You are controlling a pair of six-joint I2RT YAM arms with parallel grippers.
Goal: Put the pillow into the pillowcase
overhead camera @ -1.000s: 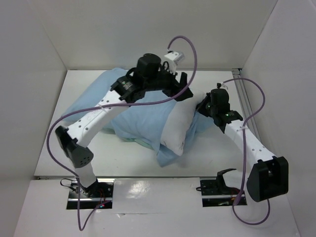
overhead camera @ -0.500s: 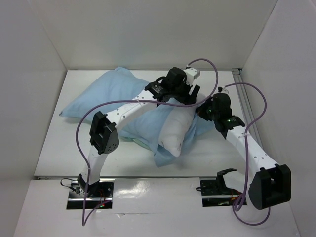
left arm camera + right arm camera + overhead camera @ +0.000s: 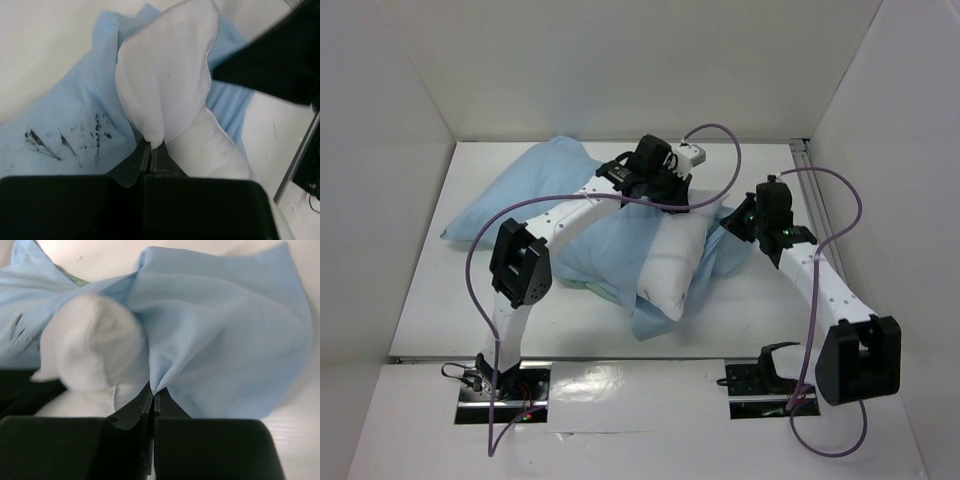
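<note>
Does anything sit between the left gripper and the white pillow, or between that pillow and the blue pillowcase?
Nothing visible does. The left gripper is shut directly on a corner of the plump white stuffed pillow, whose bare end sticks out of the thin light blue fabric pillowcase. The right gripper pinches that case's edge beside it.

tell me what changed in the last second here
The left gripper, open above the pillowcase a second ago, swung toward the right arm, eased back and closed on the exposed end of the pillow. The right gripper stayed shut on the pillowcase edge; pillow and pillowcase barely shifted.
</note>
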